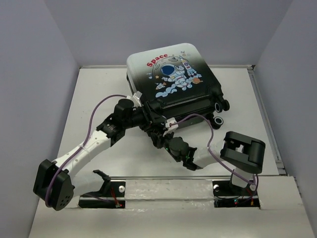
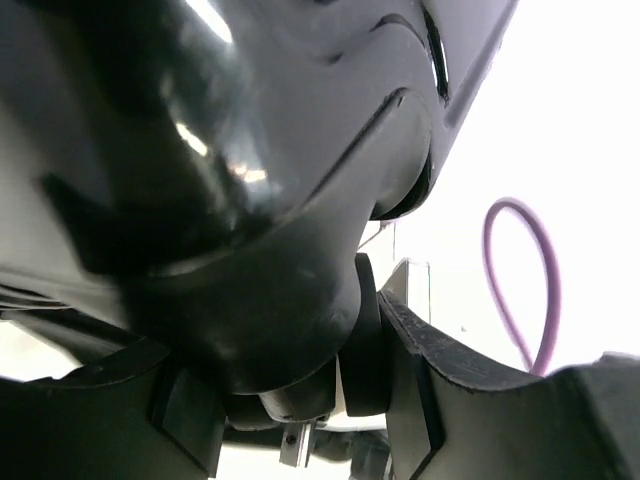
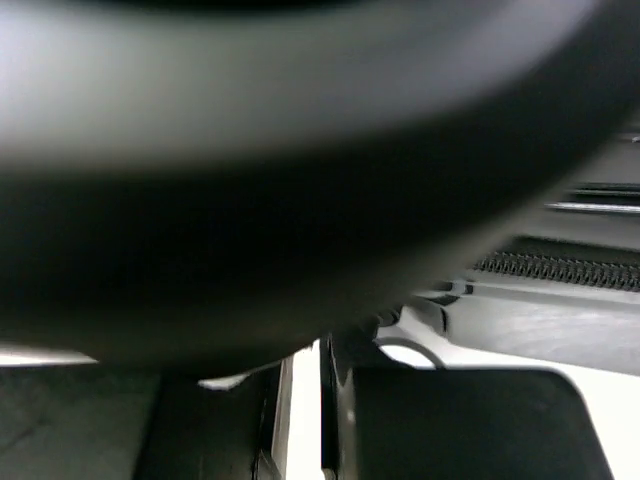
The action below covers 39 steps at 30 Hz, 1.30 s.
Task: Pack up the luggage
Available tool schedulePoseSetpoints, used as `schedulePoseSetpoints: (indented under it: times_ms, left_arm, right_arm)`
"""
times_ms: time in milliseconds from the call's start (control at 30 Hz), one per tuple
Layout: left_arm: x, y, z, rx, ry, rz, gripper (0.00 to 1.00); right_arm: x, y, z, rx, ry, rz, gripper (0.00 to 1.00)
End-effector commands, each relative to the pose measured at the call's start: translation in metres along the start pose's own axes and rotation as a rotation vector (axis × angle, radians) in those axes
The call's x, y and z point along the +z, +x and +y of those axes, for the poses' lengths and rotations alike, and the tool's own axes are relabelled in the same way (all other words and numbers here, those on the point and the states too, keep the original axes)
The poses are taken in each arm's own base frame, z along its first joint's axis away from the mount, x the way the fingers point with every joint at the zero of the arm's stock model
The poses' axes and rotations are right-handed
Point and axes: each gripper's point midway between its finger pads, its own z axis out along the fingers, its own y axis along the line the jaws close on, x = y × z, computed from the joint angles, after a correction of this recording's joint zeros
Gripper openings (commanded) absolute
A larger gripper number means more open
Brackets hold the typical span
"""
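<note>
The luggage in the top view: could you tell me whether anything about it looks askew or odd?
The luggage lies printed side up but skewed to the table edges, its far corner near the back wall. The left gripper and right gripper crowd its near edge. No damage or spill shows.

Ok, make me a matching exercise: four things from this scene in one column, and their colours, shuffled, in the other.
Things:
1. Space lettering
2. cable
3. luggage wheels
4. table

Colours:
A. purple
B. white
C. red
D. black

Pairs: 1-C, 2-A, 3-D, 4-B
</note>
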Motion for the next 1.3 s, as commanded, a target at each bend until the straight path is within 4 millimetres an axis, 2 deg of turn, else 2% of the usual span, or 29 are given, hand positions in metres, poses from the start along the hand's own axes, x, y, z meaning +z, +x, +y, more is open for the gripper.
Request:
schedulePoseSetpoints:
  times_ms: [0, 133, 267, 300, 333, 400, 467, 500, 567, 600, 633, 667, 733, 767, 800, 833, 867, 900, 933, 967, 1000, 1033, 1067, 1100, 1133, 1167, 1200, 1267]
  left_arm:
    - [-0.067, -0.046, -0.203, 0.271, 0.661, -0.217, 0.06]
    - [-0.077, -0.044, -0.228, 0.194, 0.755, -0.222, 0.06]
    - [-0.066, -0.027, -0.239, 0.123, 0.809, -0.173, 0.06]
    - [-0.068, -0.023, -0.245, 0.105, 0.841, -0.164, 0.06]
    - [-0.062, -0.012, -0.246, 0.095, 0.848, -0.137, 0.06]
    - [-0.056, -0.006, -0.242, 0.082, 0.840, -0.136, 0.06]
    - [-0.053, -0.002, -0.238, 0.071, 0.833, -0.138, 0.06]
    - [-0.048, -0.001, -0.229, 0.065, 0.815, -0.139, 0.06]
    - [-0.048, -0.001, -0.223, 0.071, 0.808, -0.145, 0.06]
    - [-0.045, 0.001, -0.214, 0.071, 0.787, -0.142, 0.06]
    - [-0.050, 0.001, -0.211, 0.088, 0.784, -0.154, 0.06]
    - [-0.044, -0.002, -0.198, 0.086, 0.733, -0.163, 0.06]
    - [-0.037, -0.002, -0.168, 0.080, 0.660, -0.174, 0.06]
    - [-0.043, -0.003, -0.160, 0.076, 0.654, -0.187, 0.06]
    - [-0.044, -0.005, -0.149, 0.066, 0.635, -0.200, 0.06]
    - [-0.038, -0.007, -0.124, 0.049, 0.586, -0.211, 0.06]
    - [-0.042, -0.007, -0.117, 0.048, 0.580, -0.224, 0.08]
    - [-0.042, -0.007, -0.108, 0.043, 0.562, -0.231, 0.11]
    - [-0.041, -0.007, -0.092, 0.037, 0.534, -0.242, 0.22]
    - [-0.038, -0.008, -0.075, 0.031, 0.491, -0.250, 0.37]
    - [-0.038, -0.009, -0.068, 0.030, 0.479, -0.258, 0.44]
    - [-0.039, -0.009, -0.064, 0.034, 0.473, -0.264, 0.52]
    - [-0.040, -0.010, -0.060, 0.039, 0.461, -0.270, 0.59]
    - [-0.039, -0.009, -0.054, 0.041, 0.447, -0.270, 0.73]
    - [-0.038, -0.010, -0.050, 0.060, 0.434, -0.278, 0.79]
    - [-0.037, -0.011, -0.046, 0.066, 0.415, -0.277, 0.84]
    - [-0.036, -0.010, -0.043, 0.073, 0.405, -0.277, 0.90]
    - [-0.035, -0.010, -0.038, 0.093, 0.391, -0.278, 0.94]
  right_arm:
    - [-0.001, -0.041, 0.124, 0.142, -0.397, -0.124, 0.07]
    - [0.000, -0.081, 0.157, 0.246, -0.499, -0.251, 0.07]
    - [0.016, -0.101, 0.160, 0.354, -0.460, -0.353, 0.07]
    - [0.023, -0.120, 0.166, 0.399, -0.453, -0.411, 0.07]
    - [0.033, -0.113, 0.163, 0.415, -0.422, -0.415, 0.07]
    - [0.039, -0.125, 0.172, 0.474, -0.430, -0.439, 0.07]
    - [0.040, -0.125, 0.172, 0.503, -0.434, -0.446, 0.07]
    - [0.036, -0.125, 0.169, 0.533, -0.442, -0.451, 0.07]
    - [0.023, -0.127, 0.166, 0.538, -0.451, -0.452, 0.07]
    - [0.012, -0.121, 0.165, 0.511, -0.434, -0.445, 0.07]
    - [0.005, -0.098, 0.148, 0.463, -0.398, -0.394, 0.09]
    - [-0.005, -0.099, 0.141, 0.457, -0.398, -0.385, 0.29]
    - [-0.016, -0.079, 0.119, 0.432, -0.346, -0.322, 0.52]
    - [-0.027, -0.051, 0.097, 0.388, -0.304, -0.252, 0.67]
    - [-0.033, -0.044, 0.087, 0.369, -0.281, -0.227, 0.72]
    - [-0.039, -0.041, 0.075, 0.370, -0.239, -0.194, 0.77]
    - [-0.045, -0.034, 0.067, 0.359, -0.220, -0.164, 0.83]
    - [-0.053, -0.012, 0.053, 0.305, -0.190, -0.091, 0.85]
    - [-0.061, -0.020, 0.053, 0.305, -0.197, -0.082, 0.87]
    - [-0.070, -0.015, 0.047, 0.271, -0.185, -0.025, 0.90]
    - [-0.071, 0.001, 0.040, 0.231, -0.157, 0.027, 0.91]
    - [-0.077, -0.011, 0.042, 0.233, -0.167, 0.032, 0.91]
    - [-0.080, -0.009, 0.039, 0.219, -0.153, 0.062, 0.92]
    - [-0.086, 0.005, 0.029, 0.170, -0.118, 0.133, 0.92]
    - [-0.092, -0.008, 0.028, 0.172, -0.118, 0.120, 0.92]
    - [-0.097, -0.001, 0.018, 0.137, -0.078, 0.164, 0.93]
    - [-0.100, -0.006, 0.014, 0.129, -0.060, 0.163, 0.94]
    - [-0.099, -0.035, 0.016, 0.105, -0.039, 0.119, 0.96]
